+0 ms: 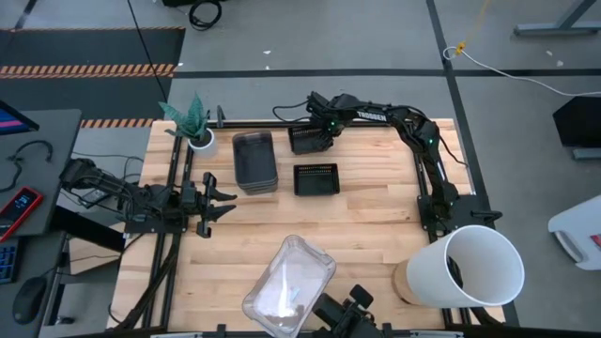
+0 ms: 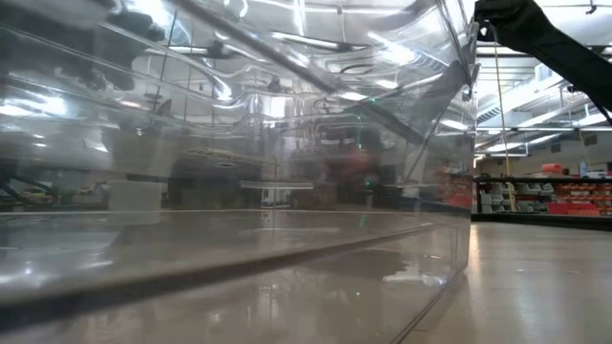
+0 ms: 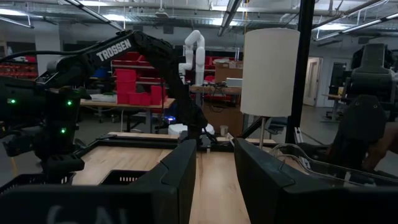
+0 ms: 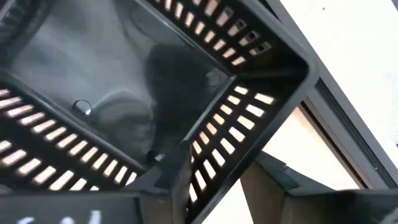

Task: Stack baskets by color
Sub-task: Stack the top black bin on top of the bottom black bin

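A black lattice basket (image 1: 305, 141) stands near the table's far edge, and my right gripper (image 1: 321, 128) comes down on it, closing on its wall. A second black basket (image 1: 315, 178) rests on its bottom a little nearer. Left of these sits a smoky grey basket (image 1: 254, 161). A clear basket (image 1: 289, 286) lies near the front edge and fills the low view (image 2: 239, 191). My left gripper (image 1: 223, 197) waits open at the table's left, touching nothing. My right gripper has the black basket's lattice side wall (image 4: 214, 165) between its two fingers, not far from a corner. One finger (image 4: 177, 180) is inside the basket and the other (image 4: 273, 186) outside. The fingers come from above, pointing steeply down. The basket stands on the table.
A lamp with a big white shade stands at the near right corner beside the right arm's base. A small white plant pot (image 1: 200, 141) stands at the far left. Bare wood lies open in the middle (image 1: 366, 235).
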Motion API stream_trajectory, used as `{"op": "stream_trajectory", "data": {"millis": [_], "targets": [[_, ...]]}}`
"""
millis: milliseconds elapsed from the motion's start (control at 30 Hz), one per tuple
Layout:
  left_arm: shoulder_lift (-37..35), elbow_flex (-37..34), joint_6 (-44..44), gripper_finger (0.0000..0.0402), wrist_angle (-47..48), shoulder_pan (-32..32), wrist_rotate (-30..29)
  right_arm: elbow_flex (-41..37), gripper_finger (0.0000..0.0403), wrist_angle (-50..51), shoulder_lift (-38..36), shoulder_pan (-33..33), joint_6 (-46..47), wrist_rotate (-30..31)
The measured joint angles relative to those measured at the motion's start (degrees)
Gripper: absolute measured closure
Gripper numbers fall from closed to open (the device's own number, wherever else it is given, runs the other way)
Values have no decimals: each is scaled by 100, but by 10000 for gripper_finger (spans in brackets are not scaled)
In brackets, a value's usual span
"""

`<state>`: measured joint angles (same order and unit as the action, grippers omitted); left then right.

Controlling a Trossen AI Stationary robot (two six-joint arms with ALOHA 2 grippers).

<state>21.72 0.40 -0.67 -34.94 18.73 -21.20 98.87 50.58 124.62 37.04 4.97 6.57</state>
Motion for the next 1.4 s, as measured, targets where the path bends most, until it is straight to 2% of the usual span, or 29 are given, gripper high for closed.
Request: {"op": "stream_trajectory", "data": {"millis": [233,467,767,1100,1267,1400], "targets": [[-1,0,1,285,2,-1,1,0,317,28,-2,14,-40,-2],[-1,0,1,285,1,-1,1,7,392,232,-21,89,137,-111],[-1,0,1,285,2,1,1,7,396,986,-345,90,443,-39],[1,-1,1,285,1,0,-1,0,398,1101,-1762,79,1101,-253],[0,0,1,285,0,1,-1,-104,398,1398,-2280,-242,1525,-452],[2,0,1,285,2,0,1,-594,398,1197,-2455,-637,1787,-535]]}}
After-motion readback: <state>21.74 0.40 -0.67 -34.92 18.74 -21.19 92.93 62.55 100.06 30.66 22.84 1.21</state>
